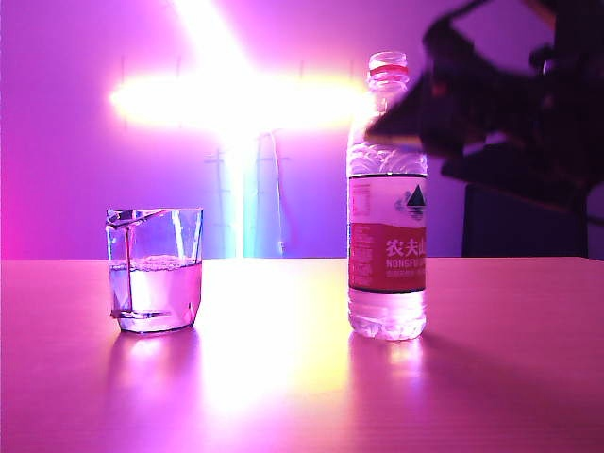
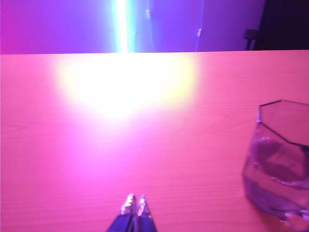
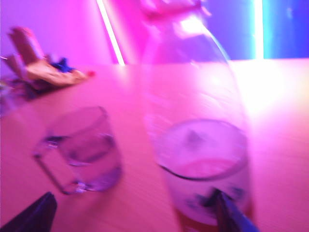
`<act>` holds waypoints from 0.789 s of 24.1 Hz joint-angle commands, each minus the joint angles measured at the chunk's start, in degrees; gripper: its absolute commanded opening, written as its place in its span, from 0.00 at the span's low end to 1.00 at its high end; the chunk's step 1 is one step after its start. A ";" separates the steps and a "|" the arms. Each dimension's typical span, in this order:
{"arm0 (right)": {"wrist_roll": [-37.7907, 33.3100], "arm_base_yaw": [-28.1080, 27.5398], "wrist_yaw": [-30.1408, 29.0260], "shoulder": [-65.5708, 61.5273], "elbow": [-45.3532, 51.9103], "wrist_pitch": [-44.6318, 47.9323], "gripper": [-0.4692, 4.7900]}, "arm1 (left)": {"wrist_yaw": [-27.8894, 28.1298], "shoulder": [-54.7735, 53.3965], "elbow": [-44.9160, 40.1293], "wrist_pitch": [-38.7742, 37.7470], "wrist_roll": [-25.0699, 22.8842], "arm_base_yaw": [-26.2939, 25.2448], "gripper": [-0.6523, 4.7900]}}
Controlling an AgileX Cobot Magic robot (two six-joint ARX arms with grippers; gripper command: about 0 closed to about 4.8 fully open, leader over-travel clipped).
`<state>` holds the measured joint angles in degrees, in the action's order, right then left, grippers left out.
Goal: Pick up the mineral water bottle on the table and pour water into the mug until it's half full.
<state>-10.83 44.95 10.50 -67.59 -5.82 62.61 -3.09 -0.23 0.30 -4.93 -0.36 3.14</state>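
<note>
Right hand (image 3: 135,212) hangs spread wide by the upright mineral water bottle (image 1: 387,198) on the tabletop (image 1: 302,377); left hand (image 2: 135,205) rests pinched together beside the mug (image 1: 154,271). Draw the right hand back from the bottle now the pour is done.

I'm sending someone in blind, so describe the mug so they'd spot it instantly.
On the glossy pink-lit wooden table, look left of the tall clear labelled plastic bottle. The mug is the short, clear, faceted glass, partly filled with water, unlabelled and uncapped.
</note>
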 commanded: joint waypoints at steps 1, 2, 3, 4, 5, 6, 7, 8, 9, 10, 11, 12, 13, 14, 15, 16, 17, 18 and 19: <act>-0.11 2.23 0.04 4.74 -0.09 -3.08 0.47 | -0.11 -0.09 0.22 0.72 0.17 -3.37 0.12; -0.11 2.54 0.00 6.08 -0.09 -4.15 0.36 | -0.15 -0.09 0.22 0.72 0.17 -3.65 0.12; -0.11 2.89 0.00 7.06 -0.09 -4.98 0.28 | -0.11 -0.09 0.22 0.74 0.17 -3.65 0.12; -0.13 3.13 0.00 8.11 -0.09 -5.86 0.21 | -0.15 -0.09 0.22 0.72 0.17 -3.63 0.12; -0.11 3.41 0.07 9.44 -0.09 -7.08 0.15 | -0.20 -0.09 0.22 0.72 0.17 -3.63 0.12; -0.13 3.63 0.04 10.58 -0.07 -8.02 0.11 | -0.17 -0.09 0.22 0.74 0.17 -3.63 0.12; -0.13 3.69 0.02 11.74 -0.09 -8.96 0.07 | -0.17 -0.09 0.22 0.72 0.17 -3.63 0.12; -0.13 3.69 0.02 13.11 -0.09 -10.14 0.07 | -0.15 -0.09 0.22 0.72 0.17 -3.63 0.12; -0.13 3.69 0.02 14.21 -0.07 -10.91 0.07 | -0.15 -0.09 0.22 0.74 0.17 -3.63 0.12; -0.11 3.67 0.04 16.46 -0.09 -12.92 0.07 | -0.17 -0.09 0.22 0.72 0.17 -3.63 0.12; -0.09 3.58 0.04 18.18 -0.07 -14.40 0.07 | -0.17 -0.11 0.22 0.72 0.17 -3.63 0.12; -0.09 3.58 0.04 18.93 -0.07 -14.84 0.07 | -0.17 -0.11 0.22 0.72 0.17 -3.63 0.12; -0.09 3.58 0.02 19.30 -0.07 -14.84 0.07 | -0.17 -0.11 0.22 0.72 0.17 -3.63 0.12; -0.09 3.58 0.02 19.41 -0.09 -14.64 0.07 | -0.15 -0.11 0.22 0.72 0.17 -3.63 0.12; -0.09 3.58 0.02 19.43 -0.09 -14.56 0.07 | -0.17 -0.11 0.22 0.72 0.17 -3.63 0.12; -0.09 3.58 0.02 19.41 -0.07 -14.69 0.07 | -0.17 -0.11 0.22 0.72 0.17 -3.63 0.12; -0.09 3.58 0.02 19.41 -0.07 -14.88 0.07 | -0.17 -0.11 0.22 0.72 0.17 -3.63 0.12; -0.09 3.58 0.00 19.41 -0.07 -14.88 0.07 | -0.17 -0.09 0.22 0.72 0.17 -3.63 0.12; -0.09 3.58 0.00 19.41 -0.07 -14.88 0.07 | -0.17 -0.11 0.22 0.72 0.17 -3.63 0.12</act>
<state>-10.92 48.60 10.44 -48.25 -5.78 46.94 -3.03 -0.25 0.30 -4.95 -0.34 -0.51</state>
